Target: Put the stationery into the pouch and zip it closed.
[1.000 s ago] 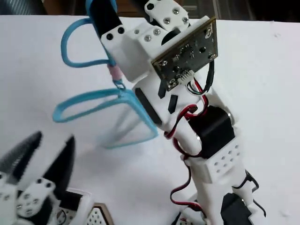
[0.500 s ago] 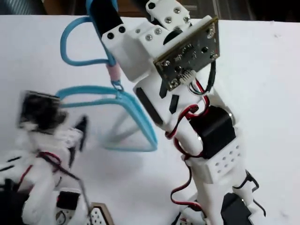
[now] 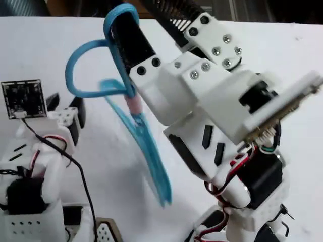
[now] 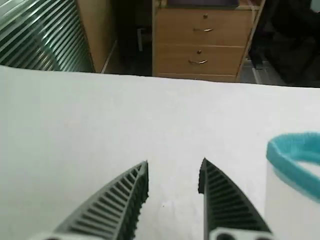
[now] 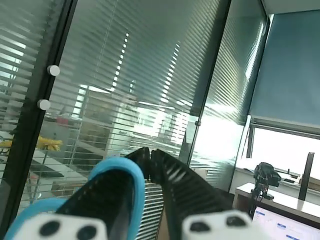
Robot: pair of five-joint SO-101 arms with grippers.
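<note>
Pouch hangs pinched between the right fingers; the left fingers gape beside it.

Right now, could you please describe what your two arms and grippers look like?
The left arm and right arm are white blocky plastic with black motors and silver screws. Red and black cables run along them. Each wrist carries a small camera board. The left gripper and right gripper have dark, tapered, ribbed fingers.
</note>
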